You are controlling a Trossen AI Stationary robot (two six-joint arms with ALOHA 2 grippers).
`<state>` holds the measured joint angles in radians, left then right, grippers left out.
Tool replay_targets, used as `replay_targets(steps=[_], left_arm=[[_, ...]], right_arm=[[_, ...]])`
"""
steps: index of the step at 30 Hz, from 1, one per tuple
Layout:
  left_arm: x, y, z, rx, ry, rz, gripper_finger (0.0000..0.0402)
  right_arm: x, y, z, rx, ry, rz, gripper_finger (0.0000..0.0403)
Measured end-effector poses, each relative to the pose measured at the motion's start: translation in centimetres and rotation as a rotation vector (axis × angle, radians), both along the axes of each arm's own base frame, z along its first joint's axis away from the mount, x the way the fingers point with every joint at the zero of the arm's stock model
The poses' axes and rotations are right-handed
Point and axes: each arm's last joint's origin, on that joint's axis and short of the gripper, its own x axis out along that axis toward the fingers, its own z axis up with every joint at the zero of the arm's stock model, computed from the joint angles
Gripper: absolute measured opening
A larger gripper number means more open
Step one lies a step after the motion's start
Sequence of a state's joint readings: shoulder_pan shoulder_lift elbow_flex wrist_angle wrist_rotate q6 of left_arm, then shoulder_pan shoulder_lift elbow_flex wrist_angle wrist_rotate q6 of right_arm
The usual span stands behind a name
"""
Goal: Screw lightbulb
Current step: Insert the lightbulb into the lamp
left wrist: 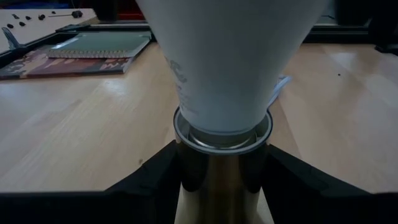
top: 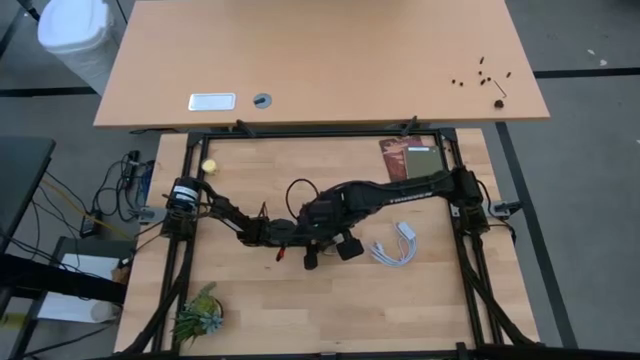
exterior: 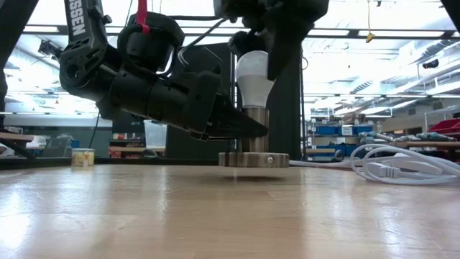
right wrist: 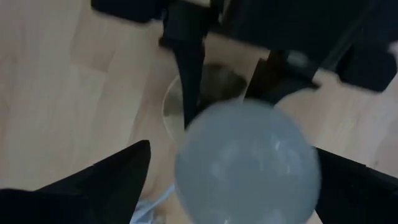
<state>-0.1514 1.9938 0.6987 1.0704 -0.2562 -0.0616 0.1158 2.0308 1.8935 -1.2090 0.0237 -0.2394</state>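
I see the lightbulb (exterior: pixel 254 79) standing upright in the metal socket (exterior: pixel 254 147), its narrow base sunk in the socket's collar. My left gripper (left wrist: pixel 222 186) has its fingers closed against the socket's stem, just below the bulb. My right gripper (right wrist: pixel 230 177) hangs above the socket, fingers spread wide either side of the dome, not touching it. A white cable (exterior: pixel 392 167) lies beside the socket.

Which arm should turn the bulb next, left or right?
Right. The right gripper sits over the lightbulb dome from above, free to twist, while the left gripper clamps the socket stem steady.
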Motion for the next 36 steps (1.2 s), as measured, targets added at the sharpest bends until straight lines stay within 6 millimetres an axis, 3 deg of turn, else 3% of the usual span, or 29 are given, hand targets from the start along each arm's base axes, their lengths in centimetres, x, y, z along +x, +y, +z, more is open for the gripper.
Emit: replay_targets(steps=[20,36], left_arm=[[0.1,0.0,0.2,0.003,-0.011,-0.001,0.0191],[0.1,-0.1,0.1,0.003,-0.007,-0.005,0.0191]], right_arm=[[1.4,-1.0,-1.8,-0.011,-0.015,-0.022,0.0384],[1.2,-0.9,-2.4,-0.014,0.010,-0.012,0.0263]])
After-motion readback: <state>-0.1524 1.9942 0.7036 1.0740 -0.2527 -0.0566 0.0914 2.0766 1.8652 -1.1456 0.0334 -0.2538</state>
